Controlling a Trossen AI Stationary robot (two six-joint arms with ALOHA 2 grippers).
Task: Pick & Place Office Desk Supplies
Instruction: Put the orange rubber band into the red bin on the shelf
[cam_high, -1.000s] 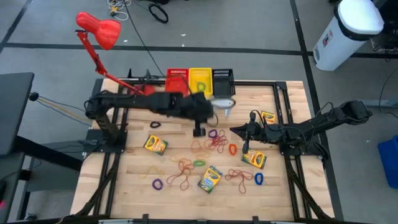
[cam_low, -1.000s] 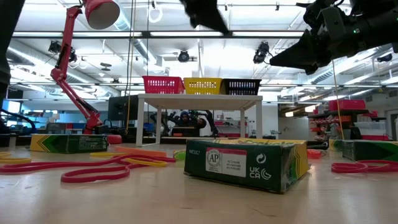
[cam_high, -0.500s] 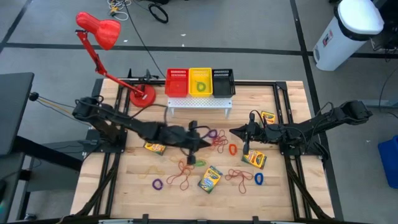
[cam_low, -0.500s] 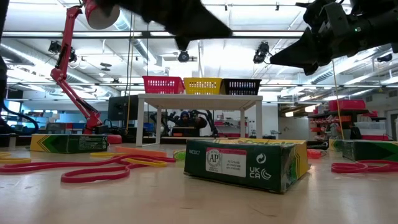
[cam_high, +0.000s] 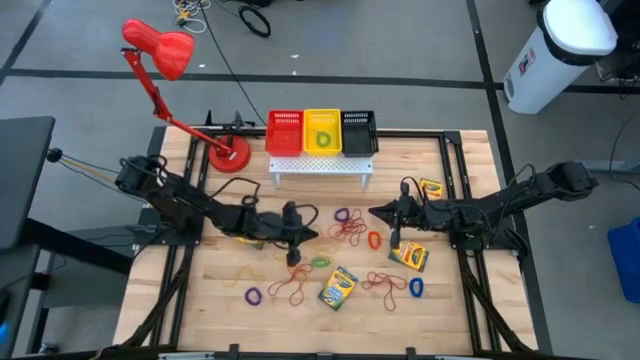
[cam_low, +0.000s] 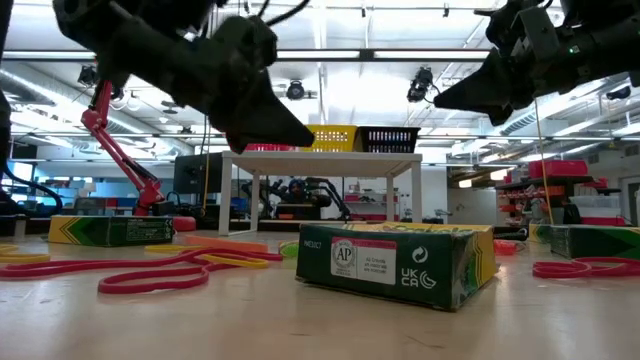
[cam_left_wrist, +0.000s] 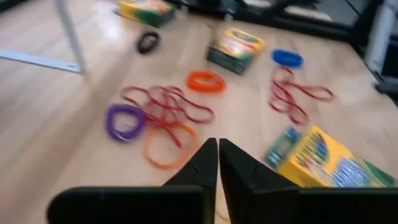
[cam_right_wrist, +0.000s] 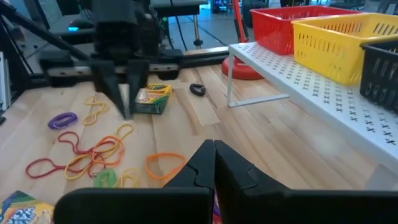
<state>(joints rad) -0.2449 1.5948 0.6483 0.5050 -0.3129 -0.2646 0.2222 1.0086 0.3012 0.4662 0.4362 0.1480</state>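
Observation:
Three yellow-and-green crayon boxes lie flat on the table (cam_high: 339, 287) (cam_high: 409, 256) (cam_high: 431, 188). A fourth (cam_right_wrist: 152, 98) lies by the left arm. Loose rubber bands are scattered mid-table: a red tangle (cam_high: 350, 228), orange (cam_high: 374, 240), green (cam_high: 320, 262), purple (cam_high: 252, 296) and blue (cam_high: 416, 287). My left gripper (cam_high: 312, 238) (cam_left_wrist: 218, 142) is shut and slants down above the table, just short of an orange band (cam_left_wrist: 166, 144). My right gripper (cam_high: 375, 210) (cam_right_wrist: 214, 144) is shut and hovers right of the red tangle.
A white perforated rack (cam_high: 320, 165) at the far edge carries red (cam_high: 285, 130), yellow (cam_high: 322, 130) and black (cam_high: 359, 130) baskets. A red desk lamp (cam_high: 160, 50) stands at the far left. A black band (cam_high: 248, 201) lies near the left arm.
My left arm has swung from above the rack toward the near edge and the table's left. It has come down low over the bands at mid-table, its shut fingers now slanting down. My right arm has kept still.

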